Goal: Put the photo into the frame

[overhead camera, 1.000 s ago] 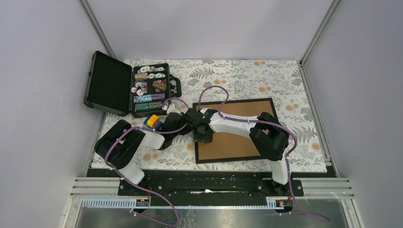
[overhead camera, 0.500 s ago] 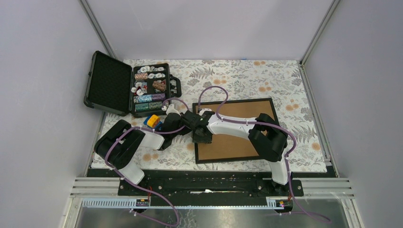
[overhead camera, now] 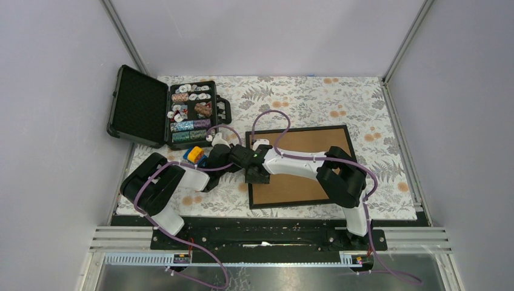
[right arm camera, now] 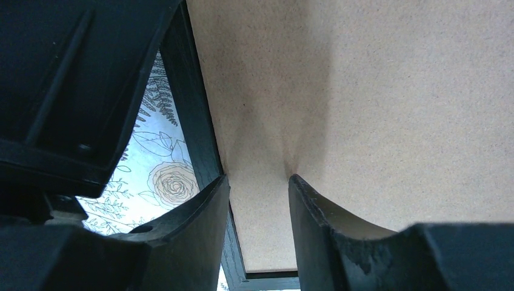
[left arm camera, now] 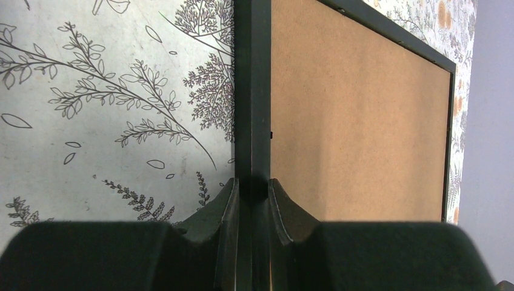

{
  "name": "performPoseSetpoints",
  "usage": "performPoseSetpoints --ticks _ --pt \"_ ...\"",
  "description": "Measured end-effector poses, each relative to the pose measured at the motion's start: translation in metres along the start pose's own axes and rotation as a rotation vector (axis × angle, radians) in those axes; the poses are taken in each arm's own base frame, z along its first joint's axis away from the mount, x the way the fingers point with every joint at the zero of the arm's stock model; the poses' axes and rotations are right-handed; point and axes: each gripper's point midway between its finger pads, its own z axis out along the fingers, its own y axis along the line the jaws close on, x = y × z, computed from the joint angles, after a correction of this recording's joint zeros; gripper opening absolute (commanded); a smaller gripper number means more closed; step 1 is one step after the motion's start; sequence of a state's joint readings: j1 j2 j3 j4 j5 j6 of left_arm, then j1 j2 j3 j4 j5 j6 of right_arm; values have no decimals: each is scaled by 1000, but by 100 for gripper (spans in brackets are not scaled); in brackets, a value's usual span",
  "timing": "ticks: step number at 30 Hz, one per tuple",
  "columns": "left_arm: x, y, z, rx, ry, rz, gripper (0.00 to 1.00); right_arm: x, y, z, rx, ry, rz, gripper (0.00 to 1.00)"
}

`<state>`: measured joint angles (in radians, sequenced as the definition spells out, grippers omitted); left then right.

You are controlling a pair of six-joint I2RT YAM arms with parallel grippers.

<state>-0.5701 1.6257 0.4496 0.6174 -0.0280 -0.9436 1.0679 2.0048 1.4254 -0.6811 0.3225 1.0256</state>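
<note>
The desk (overhead camera: 315, 100) carries one frame (overhead camera: 297, 185), one open black case (overhead camera: 139, 106) and one yellow-and-blue object (overhead camera: 195, 154); two robot arms (overhead camera: 159, 188) (overhead camera: 342, 176) reach over it.

Open black case (overhead camera: 140, 106) of poker chips (overhead camera: 191, 112) far left on floral tablecloth (overhead camera: 303, 97), yellow-and-blue object (overhead camera: 195, 154) just beside.

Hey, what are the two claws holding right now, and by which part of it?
The left claw pinches the frame by its thin black moulding. The right claw holds nothing, open over the brown backing.
</note>
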Motion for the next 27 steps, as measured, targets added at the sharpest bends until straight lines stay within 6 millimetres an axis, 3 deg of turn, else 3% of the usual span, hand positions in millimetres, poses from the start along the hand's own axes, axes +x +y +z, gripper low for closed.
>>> performPoseSetpoints --ticks 27 --pt "0 1 0 12 11 -18 0 0 -5 11 63 -39 -161 44"
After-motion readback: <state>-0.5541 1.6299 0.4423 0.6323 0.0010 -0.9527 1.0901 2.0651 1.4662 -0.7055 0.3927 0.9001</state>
